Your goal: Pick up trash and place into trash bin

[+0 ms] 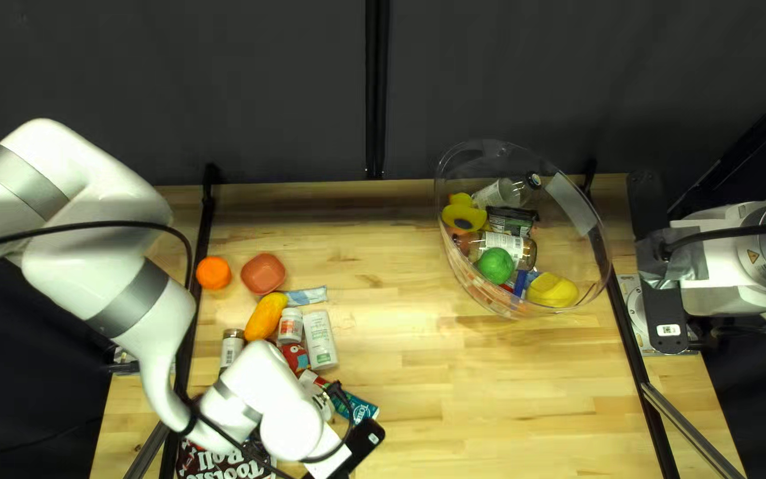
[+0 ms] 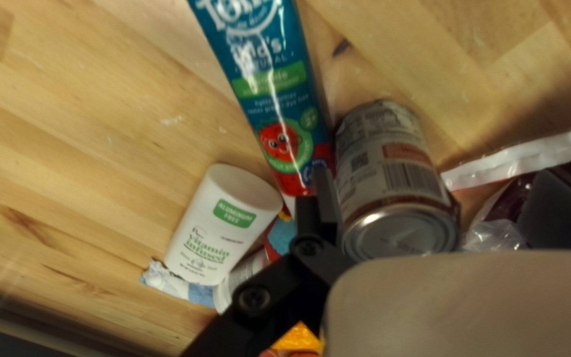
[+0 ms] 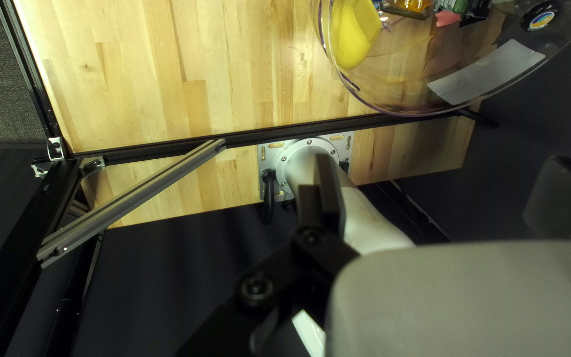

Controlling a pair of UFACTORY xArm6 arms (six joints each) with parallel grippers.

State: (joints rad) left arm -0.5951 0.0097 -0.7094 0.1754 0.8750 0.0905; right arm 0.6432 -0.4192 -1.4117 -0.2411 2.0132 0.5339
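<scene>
My L gripper (image 1: 361, 451) is low over the trash on the L side of the tabletop (image 1: 454, 390). Its jaws stand wide apart w/ nothing held. In the L wrist view a can (image 2: 394, 155) lies on its side in the gap btwn them, nearer one finger (image 2: 315, 211); can't tell if they touch. A blue-green toothpaste tube (image 2: 269, 86) lies just beside the can, its red end by that same finger. A white stick (image 2: 223, 228) lies on the other side of the tube, near a blue & white wrapper (image 2: 176, 284). Part of a candy bag (image 2: 523, 142) is on the can's other side.

More stuff shows in the top view: an orange ball (image 1: 214, 273), a dull red thing (image 1: 262, 273), a yellow fruit shape (image 1: 266, 317), a small white bottle (image 1: 291, 325) & a lil jar (image 1: 231, 344).

The clear bin (image 1: 589, 257) is at the R of the top view w/ a green ball (image 1: 496, 265), a jar on its side (image 1: 521, 250), a clear bottle (image 1: 503, 191) & yellow things in it.

My R gripper (image 1: 665, 306) is past the bin, by the R arm's base. Its jaws are wide apart too, w/ nothing in them.
</scene>
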